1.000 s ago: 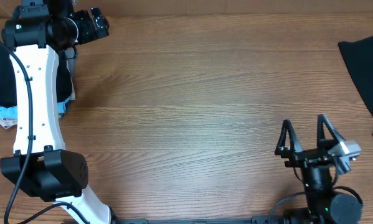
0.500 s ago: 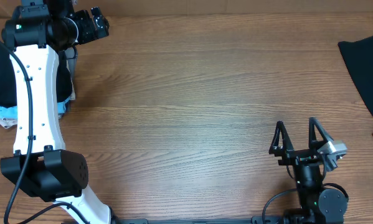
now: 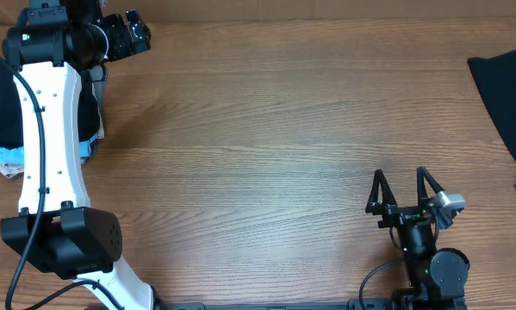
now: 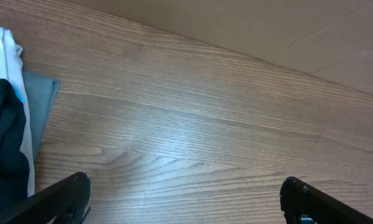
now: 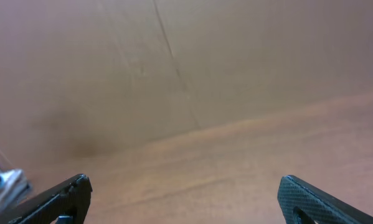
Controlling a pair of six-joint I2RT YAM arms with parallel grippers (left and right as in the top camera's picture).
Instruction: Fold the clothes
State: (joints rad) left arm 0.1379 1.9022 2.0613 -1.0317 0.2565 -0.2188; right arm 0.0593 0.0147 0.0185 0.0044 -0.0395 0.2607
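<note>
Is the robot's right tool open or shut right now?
Open. On the right tool, the two black fingers stand wide apart, with only table showing between them.

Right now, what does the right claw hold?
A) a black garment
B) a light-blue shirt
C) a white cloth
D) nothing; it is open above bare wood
D: the right claw stands open with only the wooden table showing between its fingers, while the black garment lies apart from it at the right edge.
</note>
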